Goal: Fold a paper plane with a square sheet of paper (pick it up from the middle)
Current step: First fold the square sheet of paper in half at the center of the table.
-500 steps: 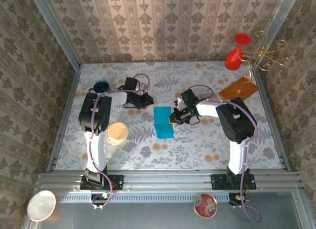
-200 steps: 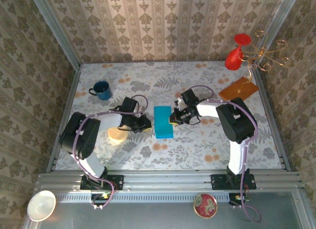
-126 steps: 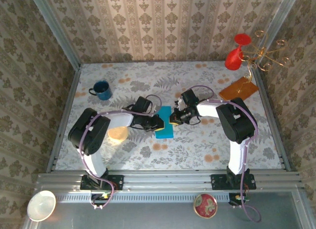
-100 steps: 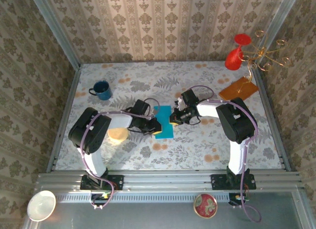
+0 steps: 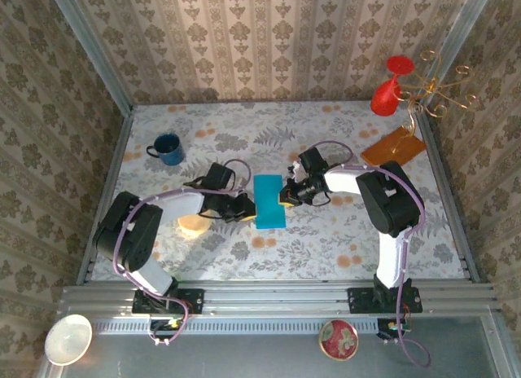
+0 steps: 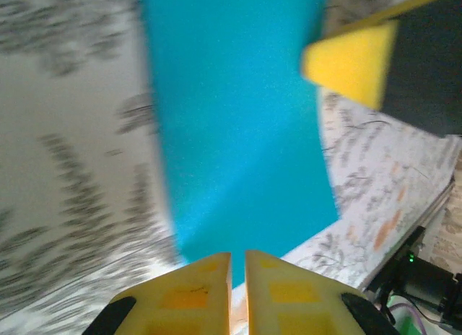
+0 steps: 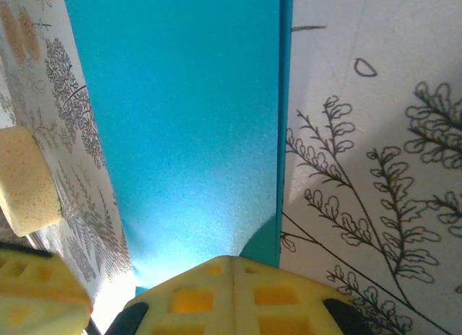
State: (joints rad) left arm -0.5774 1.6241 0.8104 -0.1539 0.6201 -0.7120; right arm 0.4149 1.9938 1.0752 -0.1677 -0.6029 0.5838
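Teal-blue and matte, the sheet of paper (image 5: 269, 201) lies flat at the middle of the table (image 5: 326, 239). It is folded into a tall narrow rectangle with crisp straight edges. In the right wrist view its surface (image 7: 180, 118) looks finely grained, and two stacked layers show along its right edge. The tabletop is pale and printed with grey ferns and orange blossoms.

The left gripper (image 5: 247, 208) sits at the paper's left edge. Its yellow waffle-moulded fingers (image 6: 271, 288) stand almost together with a thin slit between them, and the near corner of the sheet (image 6: 231, 125) runs down to that slit. Whether they pinch the paper I cannot tell.

The right gripper (image 5: 284, 197) meets the sheet's right edge. Its yellow pads (image 7: 274, 295) are pressed flush against each other over the paper's near edge. Whether a layer is caught between them is hidden.

A round, porous tan sponge disc (image 5: 194, 221) lies just left of the left gripper. A glossy blue mug (image 5: 168, 147) stands further back on the left, and a smooth orange-brown sheet (image 5: 393, 146) lies at the far right.
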